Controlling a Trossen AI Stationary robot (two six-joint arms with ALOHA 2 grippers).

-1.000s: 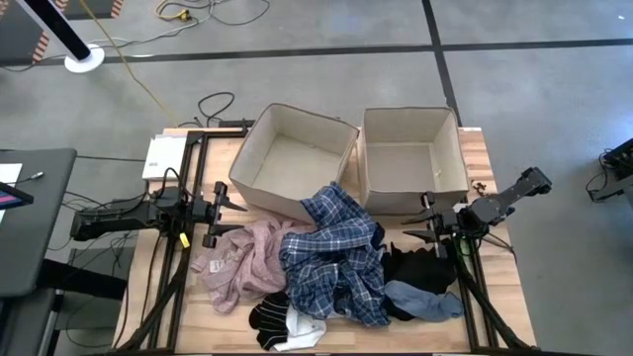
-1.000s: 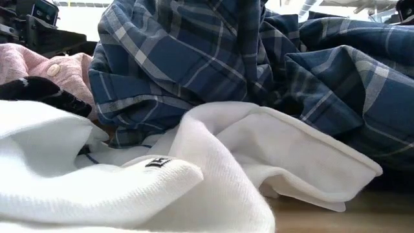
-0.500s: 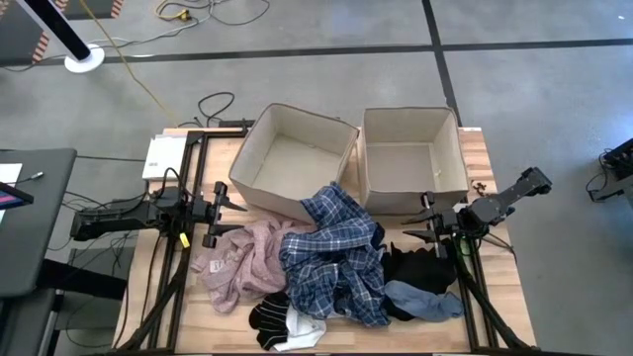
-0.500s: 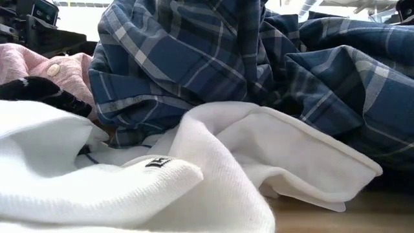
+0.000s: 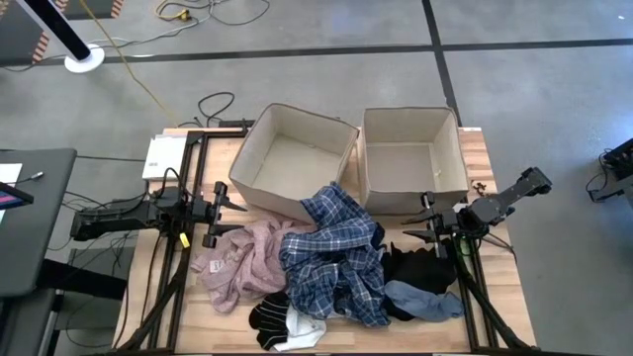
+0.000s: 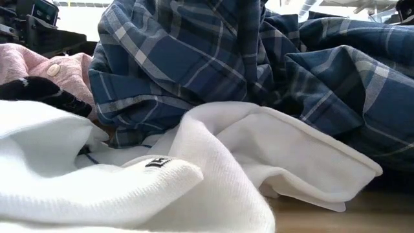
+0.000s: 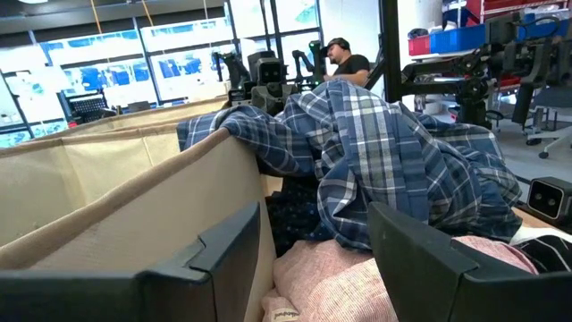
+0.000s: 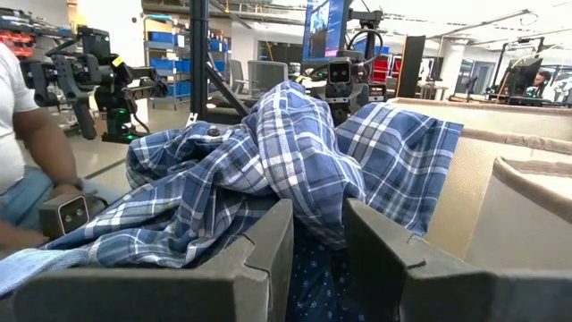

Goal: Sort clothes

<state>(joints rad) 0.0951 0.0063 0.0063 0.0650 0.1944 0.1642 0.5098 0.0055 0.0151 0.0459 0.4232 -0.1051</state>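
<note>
The clothes lay in a heap on the front half of the wooden surface (image 5: 499, 287), just in front of two beige fabric bins. The plaid shirt (image 5: 336, 252) sat on top in the middle, one corner of it draped up over the front wall of the left bin (image 5: 292, 158). The right bin (image 5: 410, 158) stood beside it, touching or nearly so. To the shirt's left spread the pink top (image 5: 242, 262); to its right lay a black piece (image 5: 420, 265) with a light blue piece (image 5: 425, 300) in front of it. The striped socks (image 5: 269, 316) and a white garment (image 5: 302, 331) sat at the front edge of the heap — the white fabric filled most of the low view, with the plaid shirt rising behind it.

The left hand (image 5: 226, 210) hovered above the left edge of the surface, pointing toward the pile, its fingers (image 7: 219, 255) apart and holding nothing; the pink top and the bin wall showed just beyond them. The right hand (image 5: 427, 229) sat at the right edge beside the black piece, also aimed at the heap. Its fingers (image 8: 259, 250) stood a narrow gap apart — nothing was between them.

A person was seated in the room beyond the surface, seen in the right wrist view.
</note>
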